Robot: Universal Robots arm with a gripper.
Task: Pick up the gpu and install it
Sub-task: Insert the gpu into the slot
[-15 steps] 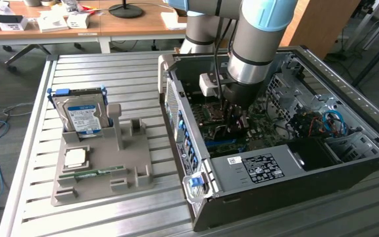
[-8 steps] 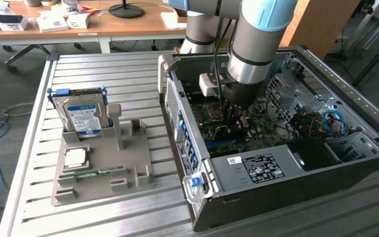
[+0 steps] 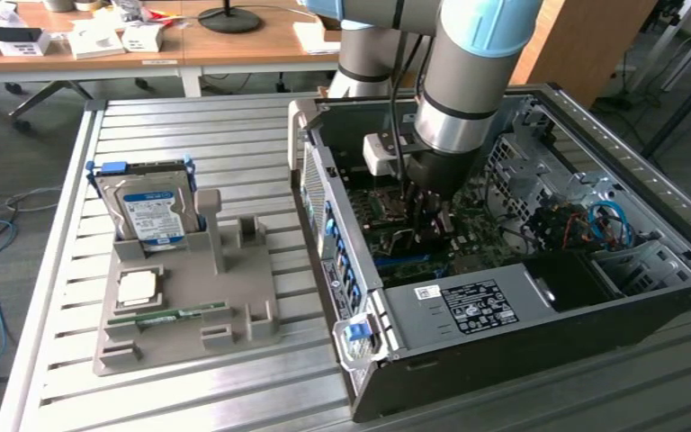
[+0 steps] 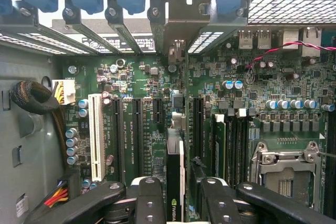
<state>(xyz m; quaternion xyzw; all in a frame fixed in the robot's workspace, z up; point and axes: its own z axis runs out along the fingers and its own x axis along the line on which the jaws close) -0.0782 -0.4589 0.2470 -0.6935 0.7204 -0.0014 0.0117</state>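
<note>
The gpu [image 4: 175, 177] is a thin black card with a smooth, slightly shiny edge, and its end bracket [image 4: 181, 24] near the top middle of the wrist view is dull grey metal. The gripper [image 4: 178, 203] has matt black fingers [image 4: 149, 200] that look like hard plastic with small round screws, and the motherboard [image 4: 157, 129] is glossy green. In the exterior view, the table [image 3: 177, 117] is ribbed, pale shiny metal, the parts holder [image 3: 183, 319] at lower left is matt grey plastic, and the hard drive [image 3: 148, 211] is silver metal with a blue and white paper label.
</note>
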